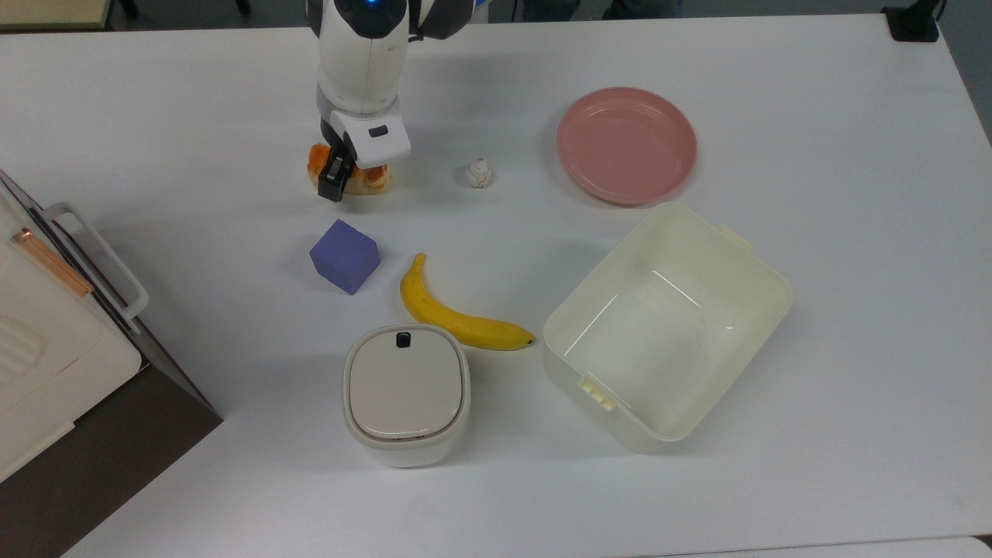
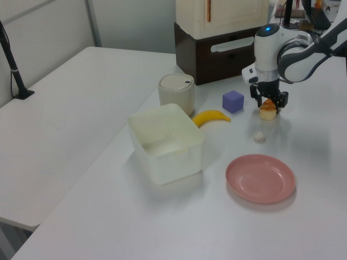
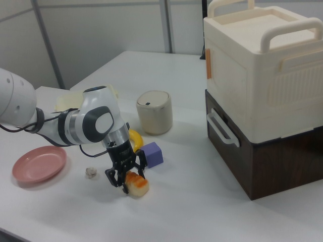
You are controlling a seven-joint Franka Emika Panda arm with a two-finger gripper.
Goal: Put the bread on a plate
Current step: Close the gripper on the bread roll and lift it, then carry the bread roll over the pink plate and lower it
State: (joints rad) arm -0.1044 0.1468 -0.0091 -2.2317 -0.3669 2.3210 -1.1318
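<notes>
The bread (image 1: 364, 178) lies flat on the white table (image 1: 814, 116), and the pincer (image 3: 126, 181) is right down over it. The pincer is open wide, with one finger on each long side of the loaf, and it does not hold the bread yet. In the right view the black fingers (image 3: 114, 179) stand on both sides of the orange top, low by the table. The little white ball (image 1: 479, 173) sits near the pincer, on the top view's right. Farther that same way, well apart from the pincer, is the pink plate (image 1: 626, 145), and it has nothing on it. The purple block (image 1: 345, 256) is near the pincer on the top view's lower side, and the banana (image 1: 457, 312) lies past the block. The big cream tub (image 1: 666, 325) and the small round bin (image 1: 405, 394) are well apart from the pincer. I think the next step is to shut the fingers on the loaf. The bread looks soft, so a hard squeeze could squash it. A weak hold could let it slip out on the way up. On the trip to the plate, a low carry could bump the white ball and make it roll.
</notes>
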